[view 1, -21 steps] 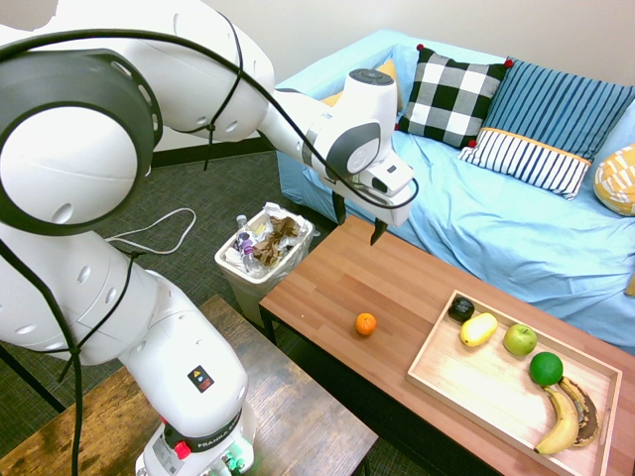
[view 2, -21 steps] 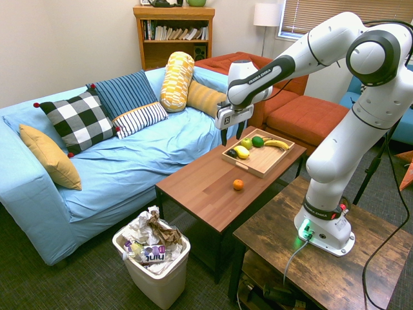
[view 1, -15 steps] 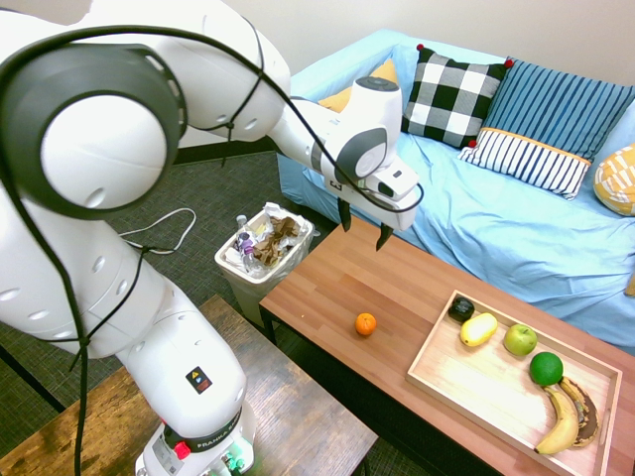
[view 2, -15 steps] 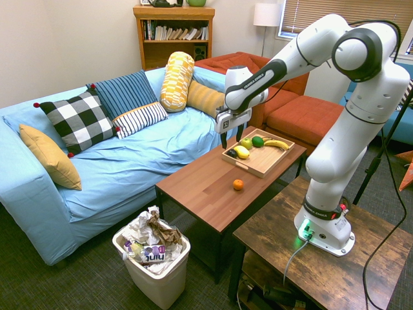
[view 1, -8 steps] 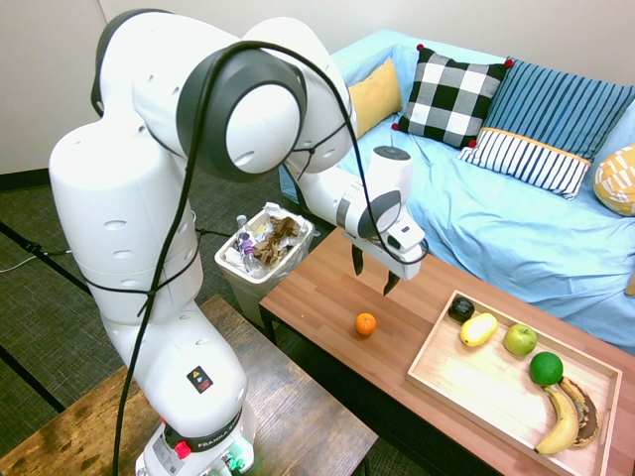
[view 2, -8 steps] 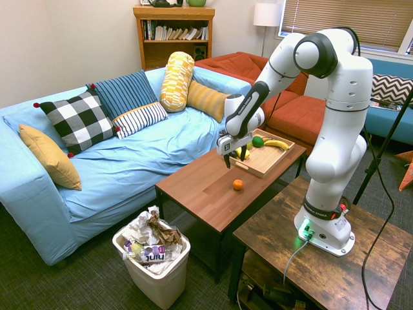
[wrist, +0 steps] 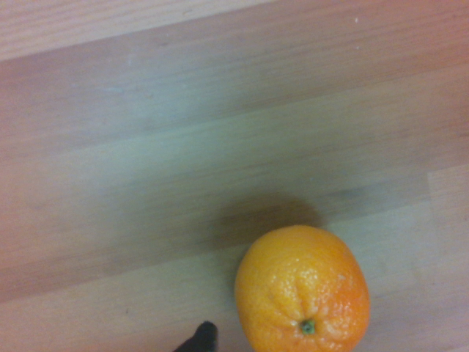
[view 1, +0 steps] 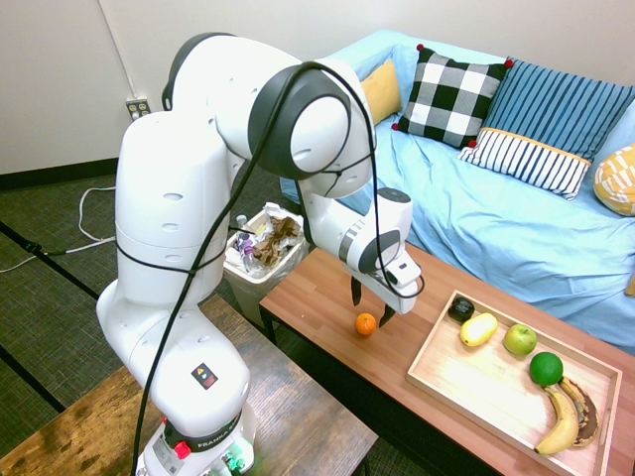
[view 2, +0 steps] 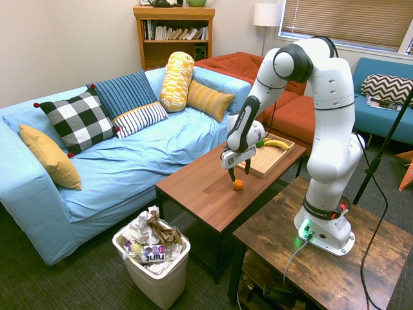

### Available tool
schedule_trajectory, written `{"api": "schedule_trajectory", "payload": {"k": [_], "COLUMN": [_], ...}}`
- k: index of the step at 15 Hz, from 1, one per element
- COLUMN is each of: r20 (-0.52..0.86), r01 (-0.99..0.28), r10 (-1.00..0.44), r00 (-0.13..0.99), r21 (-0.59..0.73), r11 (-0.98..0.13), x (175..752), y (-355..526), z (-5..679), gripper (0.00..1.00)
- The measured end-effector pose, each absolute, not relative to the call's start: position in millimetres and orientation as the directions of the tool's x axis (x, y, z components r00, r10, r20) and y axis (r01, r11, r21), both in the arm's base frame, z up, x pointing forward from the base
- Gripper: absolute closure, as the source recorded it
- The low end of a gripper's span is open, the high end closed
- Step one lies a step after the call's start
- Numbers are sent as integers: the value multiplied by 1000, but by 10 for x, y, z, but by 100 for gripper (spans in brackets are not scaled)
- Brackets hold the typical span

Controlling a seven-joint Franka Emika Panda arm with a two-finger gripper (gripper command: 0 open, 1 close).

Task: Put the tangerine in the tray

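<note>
Tangerine (view 1: 365, 323) sits on the reddish-brown wooden coffee table (view 1: 327, 288), on bare tabletop near the table's front edge and well apart from the tray (view 1: 437, 375). Seen from the wrist, the tangerine (wrist: 302, 289) shows its pebbled skin and a small green stem button, with a soft shadow on the wood planks beside it.

Directly above the tangerine, the gripper (view 1: 369, 304) points straight down with its two dark fingers spread wide, one on each side of the fruit's top. The jaws stand fully apart and hold nothing; whether a fingertip touches the skin cannot be told. From the opposite side the gripper (view 2: 238, 173) hangs just over the tangerine (view 2: 238, 185) in the same way.

Beyond the tangerine along the table lies the tray, light wood with low edges. Inside it are a dark round fruit (view 1: 460, 308) in the sofa-side corner at the end nearest the tangerine, a lemon (view 1: 478, 328) just beside that, a green apple (view 1: 520, 339), a lime (view 1: 546, 369), and a banana (view 1: 563, 422) at the end farthest from the tangerine.

Behind the table is a blue sofa (view 1: 516, 228) with a checked cushion (view 1: 452, 96). A trash bin (view 1: 264, 251) full of crumpled paper stands on the floor, off the table end away from the tray.
</note>
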State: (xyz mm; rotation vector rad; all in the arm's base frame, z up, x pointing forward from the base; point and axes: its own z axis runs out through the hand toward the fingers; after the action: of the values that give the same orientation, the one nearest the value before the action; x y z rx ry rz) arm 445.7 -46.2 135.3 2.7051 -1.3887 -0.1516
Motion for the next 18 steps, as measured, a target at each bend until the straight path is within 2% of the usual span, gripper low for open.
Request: {"api": "schedule_trajectory", "payload": {"k": [6, 7, 18], "r20": [-77, -77, -73], "r01": [-792, -792, -799], "r10": [-806, -805, -812], "r00": [587, 588, 579], "r21": [148, 150, 144], "r11": [-592, -592, -583], "x": [4494, 4503, 4539], "y": [-397, -387, -334], "z": [1023, 995, 815], "gripper": [0, 100, 100]}}
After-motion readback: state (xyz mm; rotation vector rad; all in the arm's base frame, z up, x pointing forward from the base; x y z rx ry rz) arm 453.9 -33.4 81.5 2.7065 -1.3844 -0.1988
